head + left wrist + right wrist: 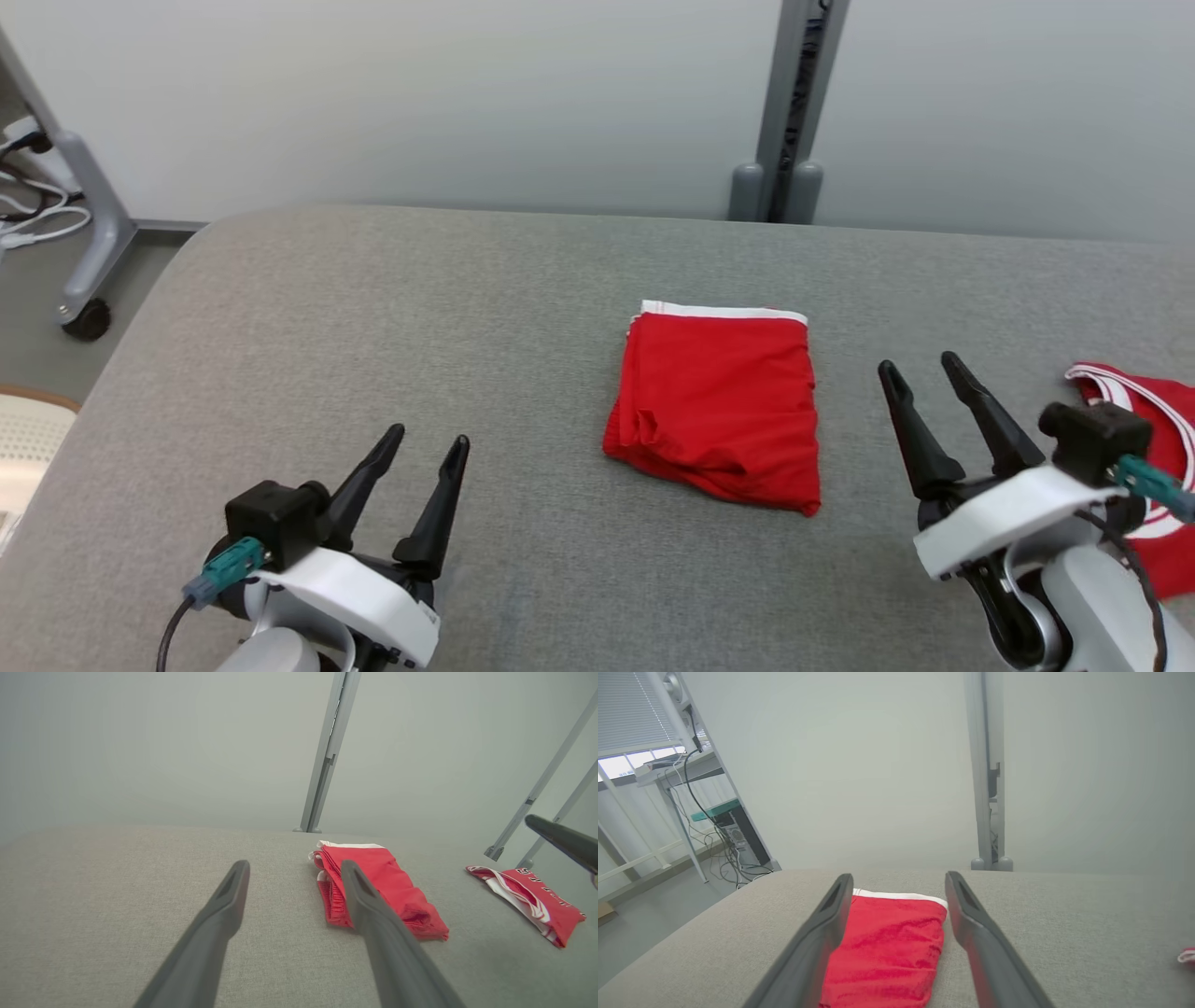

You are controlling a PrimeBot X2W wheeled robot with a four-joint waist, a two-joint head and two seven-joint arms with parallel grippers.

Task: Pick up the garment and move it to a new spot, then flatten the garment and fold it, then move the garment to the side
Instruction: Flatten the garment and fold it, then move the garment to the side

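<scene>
Jaws both wide and empty; left pair well left of the garment (714, 401), right pair near its right side; garment lies folded on the bench (373, 317), white band (724, 310) at its far edge. Risk: pinching only the top layer would peel the fold open in the move aside; second red garment (1153, 439), further right of it, could snag.

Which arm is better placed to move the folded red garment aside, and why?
Right, probably. The right gripper is open and nearer the folded red garment, which lies straight ahead in its wrist view. The left gripper, also open, sits farther off.
</scene>
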